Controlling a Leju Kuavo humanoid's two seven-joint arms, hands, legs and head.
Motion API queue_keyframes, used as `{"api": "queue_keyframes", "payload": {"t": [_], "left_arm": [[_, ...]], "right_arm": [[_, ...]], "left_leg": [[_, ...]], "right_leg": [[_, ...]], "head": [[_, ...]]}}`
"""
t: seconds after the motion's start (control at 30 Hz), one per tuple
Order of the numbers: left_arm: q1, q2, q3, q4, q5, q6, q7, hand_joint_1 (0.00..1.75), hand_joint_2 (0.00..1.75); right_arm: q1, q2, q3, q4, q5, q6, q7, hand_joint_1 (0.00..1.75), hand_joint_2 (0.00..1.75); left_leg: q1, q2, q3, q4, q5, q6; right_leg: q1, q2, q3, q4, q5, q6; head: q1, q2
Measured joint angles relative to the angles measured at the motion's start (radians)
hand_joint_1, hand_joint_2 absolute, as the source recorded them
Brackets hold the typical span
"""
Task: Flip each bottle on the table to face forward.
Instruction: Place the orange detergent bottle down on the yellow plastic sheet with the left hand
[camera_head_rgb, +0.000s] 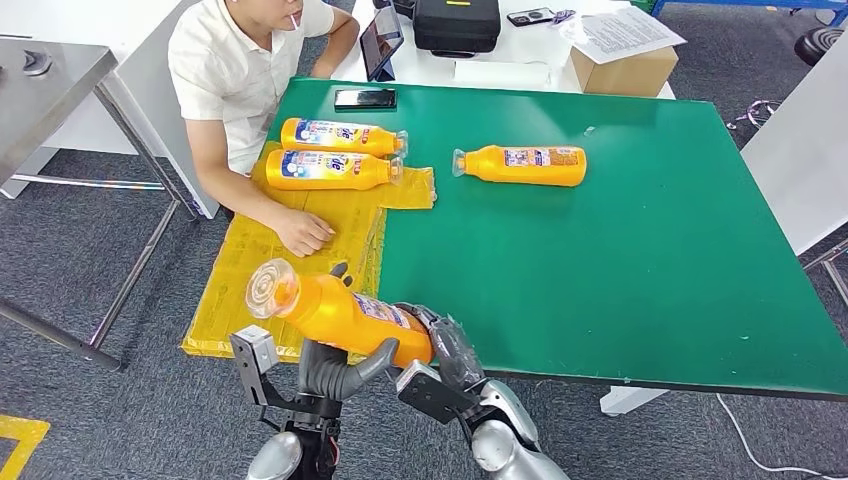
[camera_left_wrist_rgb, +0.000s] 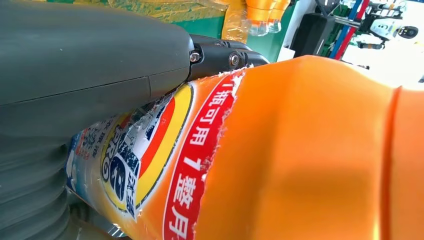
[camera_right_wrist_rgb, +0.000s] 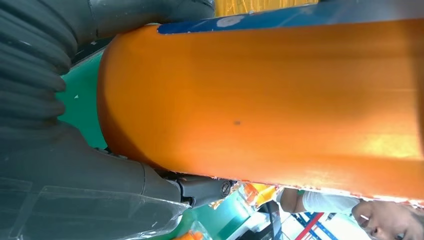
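An orange bottle (camera_head_rgb: 335, 310) with a clear cap is held above the table's near left corner, cap pointing left and up. My left hand (camera_head_rgb: 345, 375) grips it from below around the middle. My right hand (camera_head_rgb: 448, 348) holds its base end. The left wrist view shows the torn label on the bottle (camera_left_wrist_rgb: 300, 150) under my left hand (camera_left_wrist_rgb: 90, 65). The bottle's plain orange side (camera_right_wrist_rgb: 260, 105) lies against my right hand (camera_right_wrist_rgb: 75, 175) in the right wrist view. Two bottles (camera_head_rgb: 340, 135) (camera_head_rgb: 330, 170) lie on a yellow sheet (camera_head_rgb: 255, 255), and a third (camera_head_rgb: 525, 165) lies on the green table (camera_head_rgb: 620, 270).
A person sits at the table's left side with a hand (camera_head_rgb: 300, 232) on the yellow sheet. A black phone (camera_head_rgb: 365, 98) lies at the far edge. Behind it, on a white table, are a tablet (camera_head_rgb: 382, 40), a black case (camera_head_rgb: 457, 22) and a cardboard box (camera_head_rgb: 625, 70).
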Motion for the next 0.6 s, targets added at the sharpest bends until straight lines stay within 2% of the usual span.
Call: {"api": "queue_keyframes", "payload": {"t": [0.23,0.37,0.4,0.5,0.53,0.6], "left_arm": [[0.001,-0.001,0.001,-0.002,0.009,-0.004,-0.001,0.0,1.75],[0.002,-0.004,0.003,-0.016,0.08,-0.059,0.024,1.74,1.75],[0.002,-0.004,0.004,-0.02,0.105,-0.081,0.036,1.75,1.75],[0.002,-0.005,0.014,-0.026,0.169,-0.141,0.06,1.75,1.75],[0.002,-0.005,0.02,-0.026,0.188,-0.159,0.065,1.75,1.75],[0.002,-0.005,0.035,-0.029,0.237,-0.202,0.08,1.75,1.75]], "right_arm": [[-0.004,0.001,0.007,0.009,-0.008,0.001,0.0,1.75,1.75],[-0.01,0.003,0.022,0.022,-0.047,0.003,-0.016,1.74,1.75],[-0.013,0.005,0.025,0.028,-0.057,0.005,-0.022,1.63,1.75],[-0.021,0.009,0.035,0.042,-0.081,0.017,-0.039,0.33,1.75],[-0.023,0.009,0.039,0.045,-0.086,0.026,-0.046,0.0,1.75],[-0.024,0.009,0.053,0.05,-0.098,0.057,-0.068,0.0,0.87]], "left_leg": [[0.0,0.0,0.0,0.0,0.0,0.0],[0.0,0.0,0.0,0.0,0.0,0.0],[0.0,0.0,0.0,0.0,0.0,0.0],[0.0,0.0,0.0,0.0,0.0,0.0],[0.0,0.0,0.0,0.0,0.0,0.0],[0.0,0.0,0.0,0.0,0.0,0.0]], "right_leg": [[0.0,0.0,0.0,0.0,0.0,0.0],[0.0,0.0,0.0,0.0,0.0,0.0],[0.0,0.0,0.0,0.0,0.0,0.0],[0.0,0.0,0.0,0.0,0.0,0.0],[0.0,0.0,0.0,0.0,0.0,0.0],[0.0,0.0,0.0,0.0,0.0,0.0]], "head": [[0.0,0.0],[0.0,0.0],[0.0,0.0],[0.0,0.0],[0.0,0.0],[0.0,0.0]]}}
